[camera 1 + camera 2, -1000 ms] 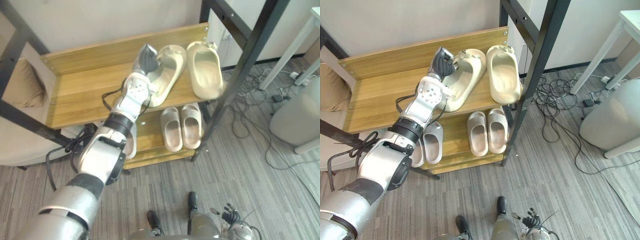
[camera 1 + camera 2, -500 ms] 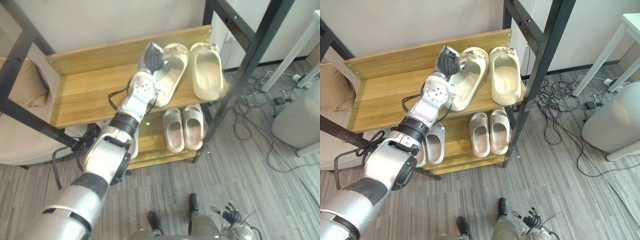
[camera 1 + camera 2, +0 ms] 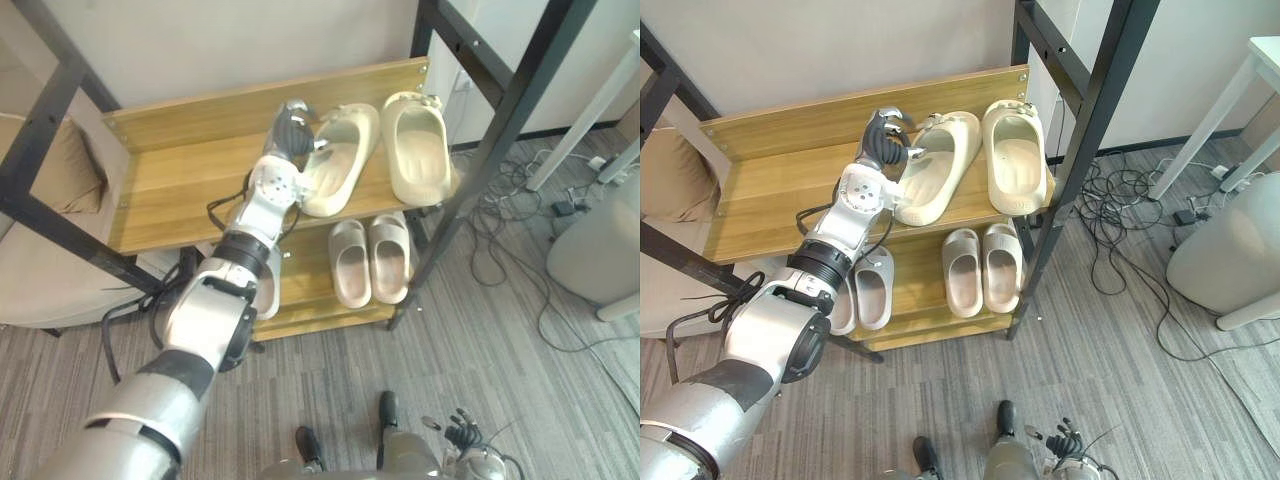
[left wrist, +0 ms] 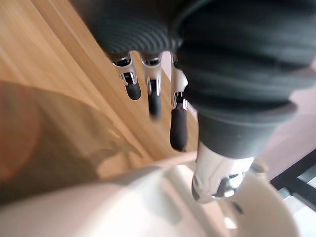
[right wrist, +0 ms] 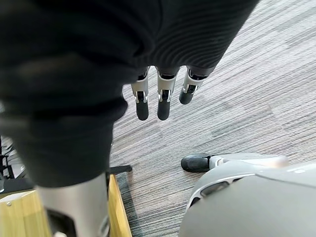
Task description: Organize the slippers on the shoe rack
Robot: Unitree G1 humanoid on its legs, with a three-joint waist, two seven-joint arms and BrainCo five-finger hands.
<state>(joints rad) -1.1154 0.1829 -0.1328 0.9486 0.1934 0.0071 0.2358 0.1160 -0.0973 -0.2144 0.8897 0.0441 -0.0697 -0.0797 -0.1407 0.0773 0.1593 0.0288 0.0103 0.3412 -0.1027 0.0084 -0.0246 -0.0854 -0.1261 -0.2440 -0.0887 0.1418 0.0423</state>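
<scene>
Left arm (image 3: 200, 320): silver-grey rounded shells, black ribbed band (image 3: 240, 252) at the forearm joint, pale wrist disc (image 3: 860, 190) dotted with small dark screws. Left hand (image 3: 883, 135), right hand (image 5: 64, 74): dark ribbed cover, silver fingers (image 5: 142, 101), dark rounded tips.

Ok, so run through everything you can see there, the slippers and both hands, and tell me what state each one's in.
Angled slipper: flat on the top shelf, skewed toward its partner.
Straight slipper: flat, squared up.
Middle pair: side by side on the lower shelf.
Left pair: side by side, partly behind the arm.
Left hand: open, thumb by the angled slipper.
Right hand: open, empty.
</scene>
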